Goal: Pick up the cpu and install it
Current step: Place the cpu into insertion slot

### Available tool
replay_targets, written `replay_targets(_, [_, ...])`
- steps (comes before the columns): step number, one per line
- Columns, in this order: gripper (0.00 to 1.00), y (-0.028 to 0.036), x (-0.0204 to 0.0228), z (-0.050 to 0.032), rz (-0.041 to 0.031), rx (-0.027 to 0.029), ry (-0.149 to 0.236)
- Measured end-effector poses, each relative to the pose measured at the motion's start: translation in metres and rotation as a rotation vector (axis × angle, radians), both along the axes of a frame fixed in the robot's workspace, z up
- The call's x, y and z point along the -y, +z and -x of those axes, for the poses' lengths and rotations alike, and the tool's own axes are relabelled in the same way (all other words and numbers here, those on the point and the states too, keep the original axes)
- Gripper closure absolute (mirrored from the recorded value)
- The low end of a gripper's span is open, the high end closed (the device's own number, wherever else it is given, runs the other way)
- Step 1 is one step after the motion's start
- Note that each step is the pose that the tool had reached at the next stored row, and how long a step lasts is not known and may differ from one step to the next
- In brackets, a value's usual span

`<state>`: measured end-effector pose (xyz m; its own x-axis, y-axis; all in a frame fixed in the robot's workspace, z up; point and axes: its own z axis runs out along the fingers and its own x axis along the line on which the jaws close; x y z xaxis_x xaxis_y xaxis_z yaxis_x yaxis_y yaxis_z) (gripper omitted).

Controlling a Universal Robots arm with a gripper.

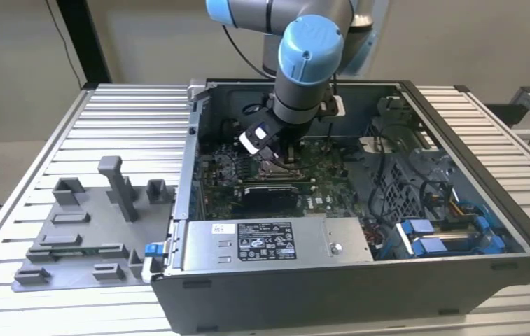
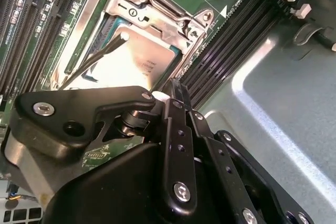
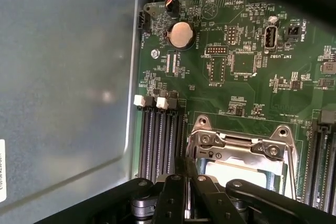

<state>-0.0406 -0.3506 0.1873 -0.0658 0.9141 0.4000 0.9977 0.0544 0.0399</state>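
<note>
My tool point(image 2: 169, 92) hangs right over the socket frame point(image 2: 157, 9), and the cpu point(image 2: 137, 62) lies within it inside the computer case point(image 1: 339, 287); placing looks nearly done, but I cannot tell whether the tool grips it or is free

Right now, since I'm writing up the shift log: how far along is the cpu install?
Looks done: the cpu lies inside the metal socket frame on the motherboard, within the computer case. In hand: the gripper hangs close over that socket. Left: I cannot tell whether the cpu is fully seated or let go.
</note>
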Motion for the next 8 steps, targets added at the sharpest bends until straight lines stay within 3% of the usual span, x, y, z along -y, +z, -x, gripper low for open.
replay_targets(8, [1.00,0.0000,0.0000,-0.0017,0.0001,-0.0002,0.000])
